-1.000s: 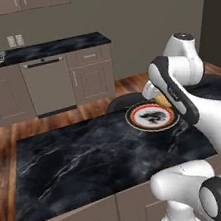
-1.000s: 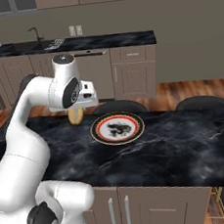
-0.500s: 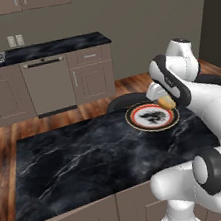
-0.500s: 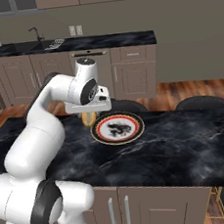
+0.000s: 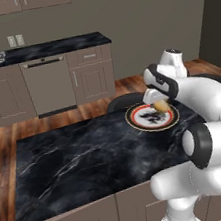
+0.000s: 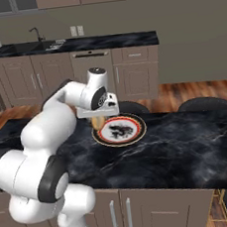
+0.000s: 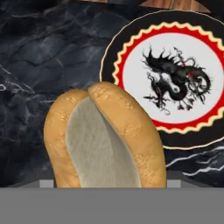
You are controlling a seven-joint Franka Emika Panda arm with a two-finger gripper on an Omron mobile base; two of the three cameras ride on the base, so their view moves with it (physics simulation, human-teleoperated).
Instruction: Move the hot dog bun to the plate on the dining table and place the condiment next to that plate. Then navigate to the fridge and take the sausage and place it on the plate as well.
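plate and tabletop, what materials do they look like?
Plate: looks like glazed ceramic, going by its smooth surface, dark rim, red scalloped band and a black dragon print on the pale centre. Could equally be melamine.
Tabletop: looks like polished black marble, with white veining and a soft sheen. Could be laminate; it is only a render.

hot dog bun (image 7: 105, 140): lower end lying hidden behind the bottom band
plate (image 7: 175, 131): right rim running off-frame
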